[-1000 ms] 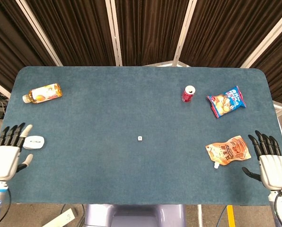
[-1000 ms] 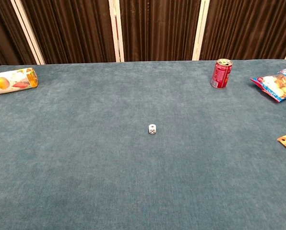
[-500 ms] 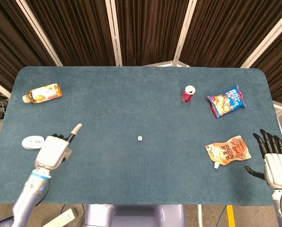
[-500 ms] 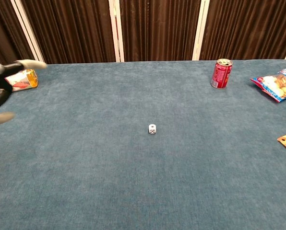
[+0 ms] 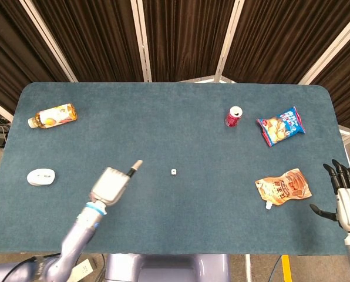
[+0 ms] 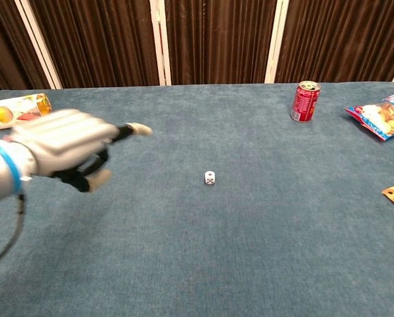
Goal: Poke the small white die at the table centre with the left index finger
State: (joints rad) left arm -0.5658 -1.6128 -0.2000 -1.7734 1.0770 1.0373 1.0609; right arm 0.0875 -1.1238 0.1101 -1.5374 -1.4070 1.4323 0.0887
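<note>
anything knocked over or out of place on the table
Only the bottle at the far left: it lies on its side rather than upright. The can stands upright, the two snack bags lie flat, and the die sits alone at the centre. Nothing spilled.

left hand [image 5: 109, 185] left of die [image 5: 173, 172]

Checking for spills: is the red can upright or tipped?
Upright: the red can stands on its base, its round top facing up.

Matt blue cloth table [image 5: 181, 223]; glossy can [image 5: 234, 116]
</note>
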